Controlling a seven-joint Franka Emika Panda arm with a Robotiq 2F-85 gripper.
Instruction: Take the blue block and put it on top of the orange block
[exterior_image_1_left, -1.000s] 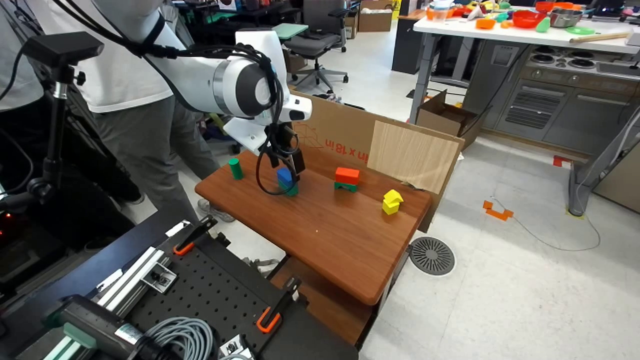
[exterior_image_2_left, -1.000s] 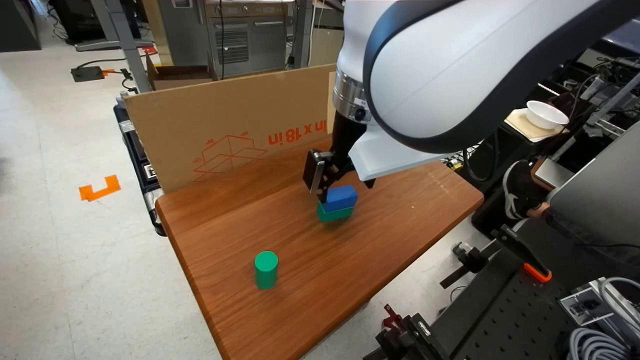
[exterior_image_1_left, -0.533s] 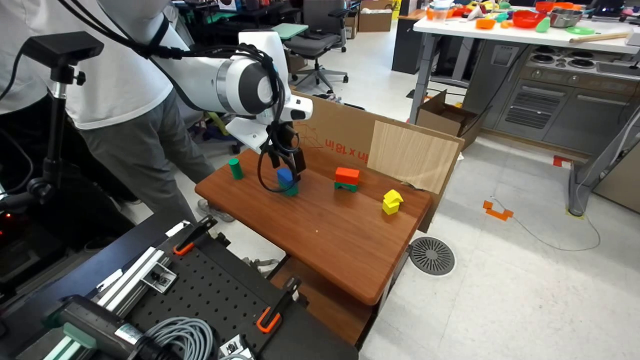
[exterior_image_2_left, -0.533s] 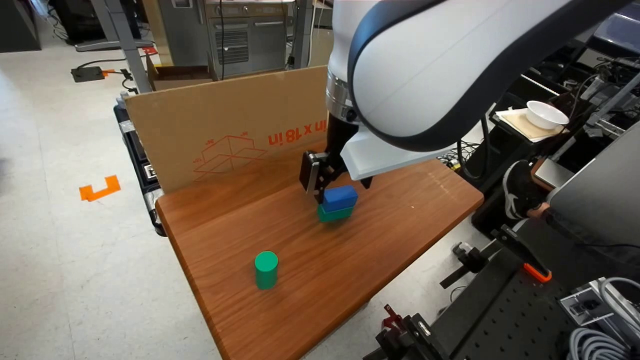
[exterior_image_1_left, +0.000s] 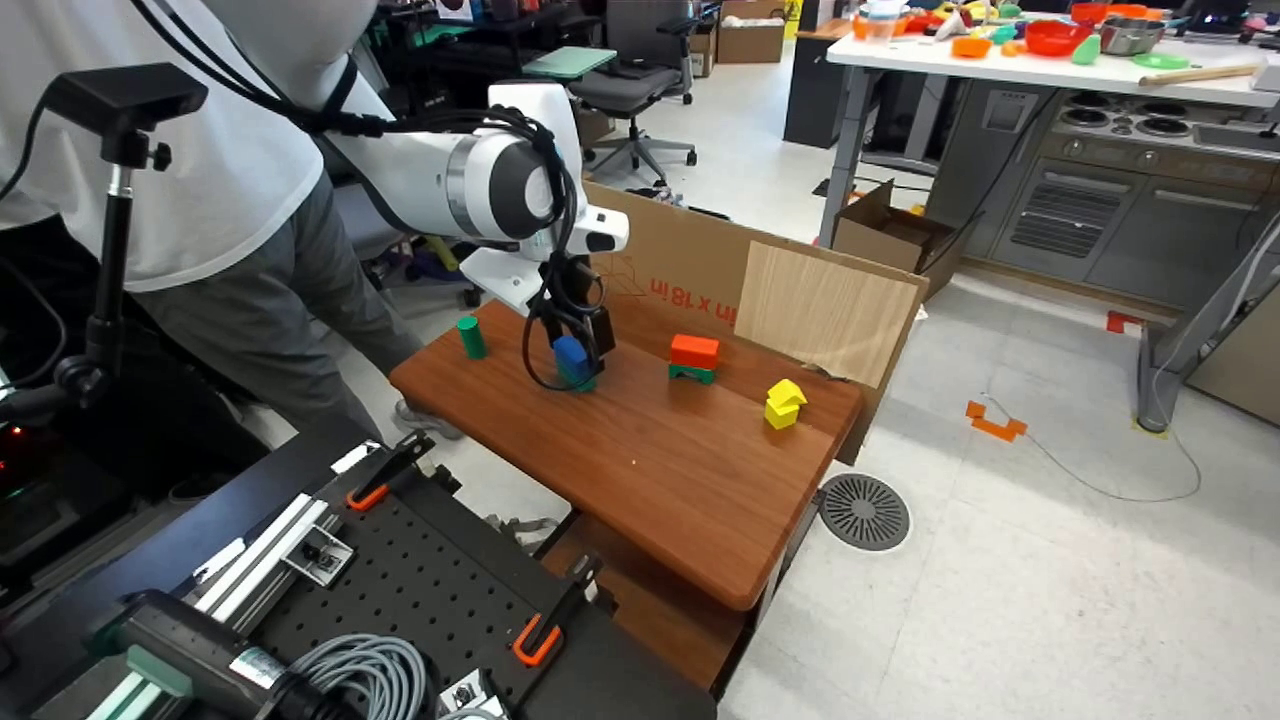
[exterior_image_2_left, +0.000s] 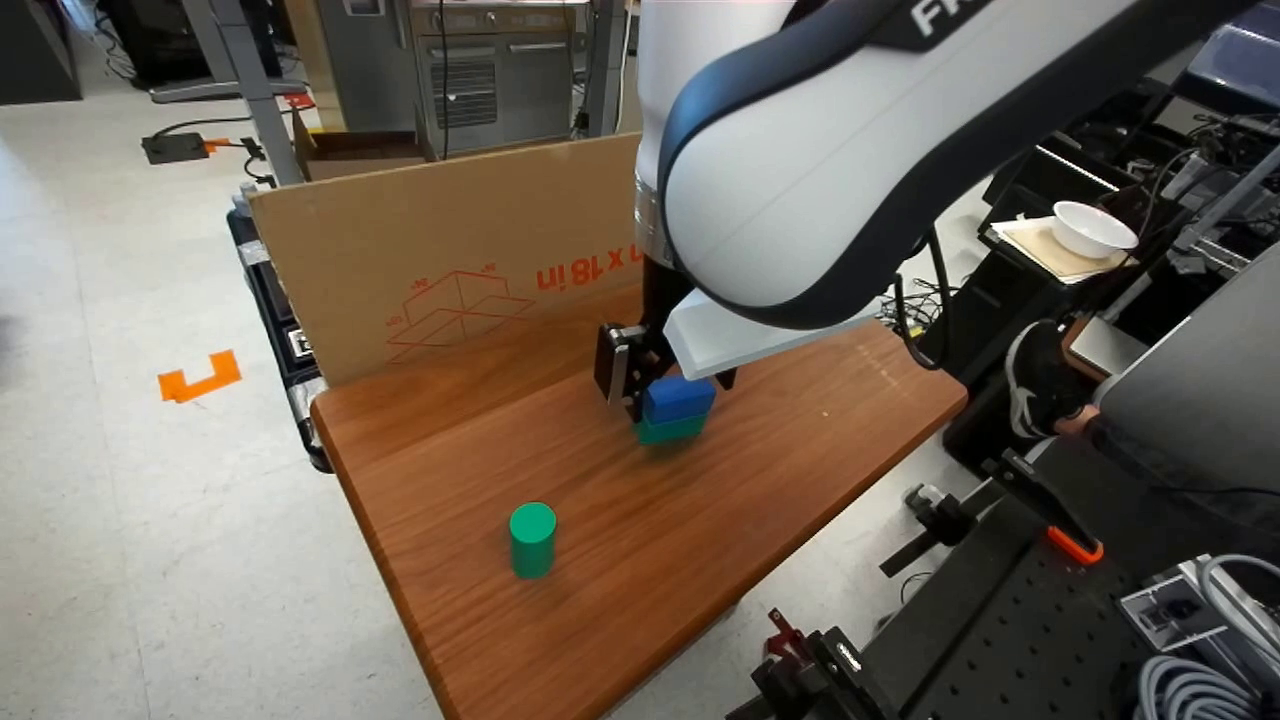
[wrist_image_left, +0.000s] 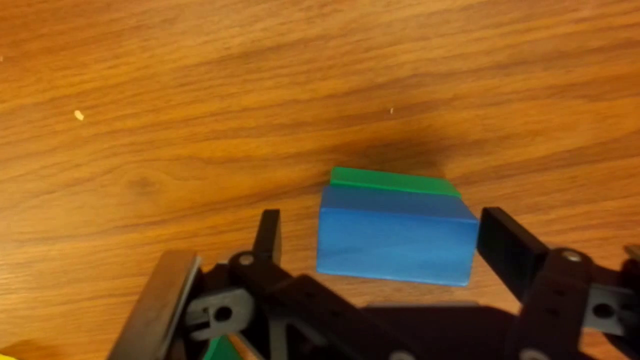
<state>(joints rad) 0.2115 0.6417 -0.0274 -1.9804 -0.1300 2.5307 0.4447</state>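
Note:
The blue block (exterior_image_1_left: 570, 354) rests on a green block (exterior_image_2_left: 670, 431) on the wooden table; the pair also shows in the wrist view, the blue block (wrist_image_left: 397, 245) nearest the camera. My gripper (wrist_image_left: 381, 225) is open, with its fingers on either side of the blue block. A gap shows at the left finger; the right finger is very close to the block, and I cannot tell whether it touches. The orange block (exterior_image_1_left: 695, 350) sits on a green arch-like block (exterior_image_1_left: 692, 375) farther along the table. It is hidden or out of view elsewhere.
A green cylinder (exterior_image_1_left: 471, 338) stands near the table's end, also seen in an exterior view (exterior_image_2_left: 533, 540). Yellow blocks (exterior_image_1_left: 782, 402) are stacked near the opposite end. A cardboard sheet (exterior_image_2_left: 470, 250) stands along one table edge. Cables (exterior_image_1_left: 560, 250) hang from the arm.
My gripper has come down, so its fingers are lower beside the blue block. The arm above has shifted and lowered. The blocks look unmoved. The person behind has shifted.

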